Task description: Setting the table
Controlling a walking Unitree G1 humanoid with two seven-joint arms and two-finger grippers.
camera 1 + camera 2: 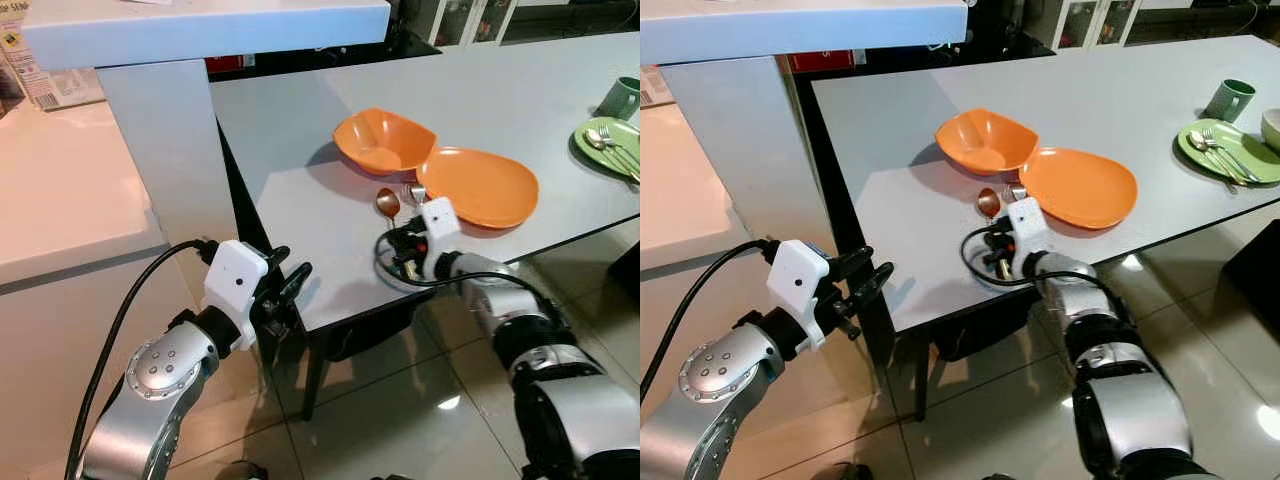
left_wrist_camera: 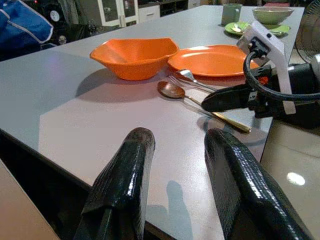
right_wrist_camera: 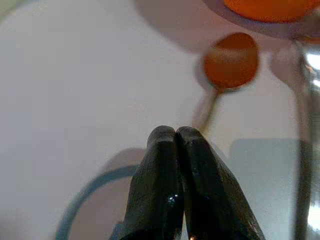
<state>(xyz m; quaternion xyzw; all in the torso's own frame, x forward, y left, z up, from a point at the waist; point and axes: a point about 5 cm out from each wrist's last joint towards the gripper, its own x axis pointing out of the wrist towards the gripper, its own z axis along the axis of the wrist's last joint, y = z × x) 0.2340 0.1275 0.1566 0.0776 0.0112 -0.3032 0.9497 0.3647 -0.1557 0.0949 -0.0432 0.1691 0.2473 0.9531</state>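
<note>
On the grey surface (image 1: 300, 200), the copper spoon (image 2: 172, 90) lies beside the orange plate (image 1: 478, 185) and orange bowl (image 1: 384, 140). The right claw (image 3: 175, 137), fingers pressed together and empty, hovers just short of the spoon; the left claw (image 2: 175, 150) stands parted at the surface edge

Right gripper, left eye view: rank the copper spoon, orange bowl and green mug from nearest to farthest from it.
From the right gripper at the table's near edge:
1. Copper spoon, just beyond the gripper.
2. Orange bowl, farther in, to the left of the orange plate.
3. Green mug, far right.
</note>
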